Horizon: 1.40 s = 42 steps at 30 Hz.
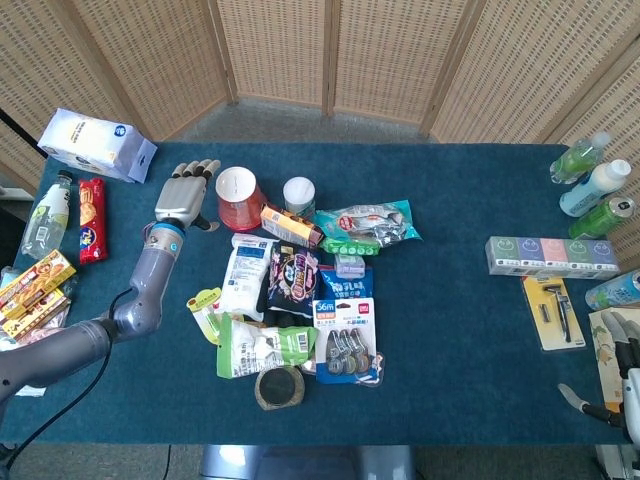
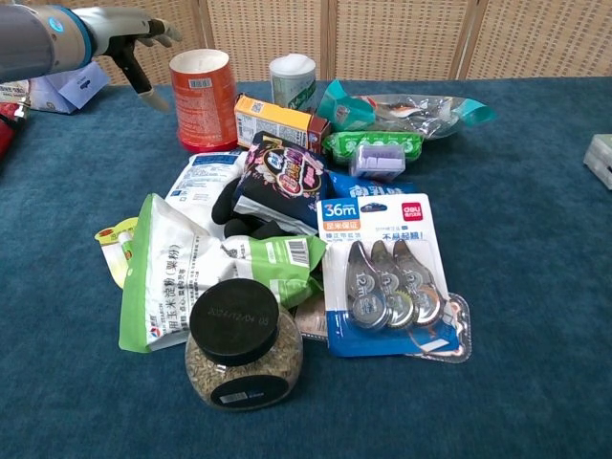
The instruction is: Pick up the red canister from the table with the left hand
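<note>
**Left hand beside the red canister**

Here, the left hand [image 1: 186, 195] hangs just left of the red canister [image 1: 238, 199], fingers spread and holding nothing, with the thumb reaching toward the canister's side. Whether the thumb touches it cannot be told from the head view; in the chest view the hand [image 2: 143, 43] shows at the upper left with a narrow gap to the canister [image 2: 203, 98].

The canister stands upright on the blue table [image 1: 450, 330], at the far left corner of a heap of packets. It is a short round tub, red-orange on the wall with a pale, whitish top, and a small white label shows high on the side facing the chest camera. A yellow box [image 2: 280, 120] lies just to its right, and a white-capped jar [image 1: 299, 196] stands beyond that. A white pouch [image 1: 243, 276] lies in front of the canister.

Nearer the robot, a green-and-white bag [image 2: 182, 271] rests against a glass jar with a black lid [image 2: 234, 342], and a blue card of correction tapes [image 2: 387, 277] lies alongside.

The right hand [image 1: 628, 385] is only partly seen at the lower right edge of the head view, over the table's near right corner; its fingers look spread and nothing is in them.
</note>
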Each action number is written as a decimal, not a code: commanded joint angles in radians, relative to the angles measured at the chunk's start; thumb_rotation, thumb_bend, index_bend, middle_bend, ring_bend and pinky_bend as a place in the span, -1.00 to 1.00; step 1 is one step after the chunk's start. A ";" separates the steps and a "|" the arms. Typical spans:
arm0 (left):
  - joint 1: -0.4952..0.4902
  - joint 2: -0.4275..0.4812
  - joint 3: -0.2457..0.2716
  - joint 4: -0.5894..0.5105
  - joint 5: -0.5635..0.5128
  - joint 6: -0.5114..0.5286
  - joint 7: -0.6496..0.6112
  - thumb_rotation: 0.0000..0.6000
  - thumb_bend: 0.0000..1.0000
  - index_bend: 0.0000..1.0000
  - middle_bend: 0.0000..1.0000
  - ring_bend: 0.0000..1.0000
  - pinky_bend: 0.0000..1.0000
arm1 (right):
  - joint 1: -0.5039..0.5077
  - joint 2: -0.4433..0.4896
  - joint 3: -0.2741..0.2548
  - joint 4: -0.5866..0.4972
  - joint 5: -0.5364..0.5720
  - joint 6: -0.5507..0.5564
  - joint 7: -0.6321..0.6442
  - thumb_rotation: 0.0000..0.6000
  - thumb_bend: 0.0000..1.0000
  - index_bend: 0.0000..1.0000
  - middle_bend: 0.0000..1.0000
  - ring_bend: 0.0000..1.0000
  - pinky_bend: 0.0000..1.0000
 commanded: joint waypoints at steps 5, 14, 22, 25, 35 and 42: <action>-0.084 -0.109 -0.016 0.176 -0.026 -0.063 0.006 1.00 -0.78 -1.00 -1.00 -1.00 -1.00 | -0.021 0.001 0.003 0.011 0.013 0.018 0.026 0.81 -0.70 -1.00 -1.00 -1.00 -1.00; -0.170 -0.258 -0.017 0.408 -0.020 -0.153 0.010 1.00 -0.78 -1.00 -1.00 -1.00 -1.00 | -0.053 -0.010 0.008 0.040 0.024 0.048 0.061 0.78 -0.71 -1.00 -1.00 -1.00 -1.00; -0.173 -0.306 -0.040 0.485 0.020 -0.128 -0.019 1.00 -0.78 0.36 0.08 0.60 0.49 | -0.076 -0.009 0.013 0.052 0.021 0.074 0.083 0.78 -0.70 -1.00 -1.00 -1.00 -1.00; -0.154 -0.290 -0.046 0.465 0.038 -0.106 -0.031 1.00 -0.78 0.67 0.53 0.93 0.89 | -0.075 -0.010 0.015 0.054 0.016 0.072 0.083 0.78 -0.70 -1.00 -1.00 -1.00 -1.00; -0.011 -0.099 -0.078 0.163 0.111 0.072 -0.118 1.00 -0.77 0.83 0.74 1.00 1.00 | -0.058 -0.021 0.022 0.061 0.005 0.044 0.082 0.79 -0.71 -1.00 -1.00 -1.00 -1.00; 0.141 0.147 -0.126 -0.255 0.169 0.209 -0.228 1.00 -0.77 0.82 0.72 1.00 1.00 | -0.027 -0.045 0.023 0.072 -0.009 -0.002 0.080 0.79 -0.70 -1.00 -1.00 -1.00 -1.00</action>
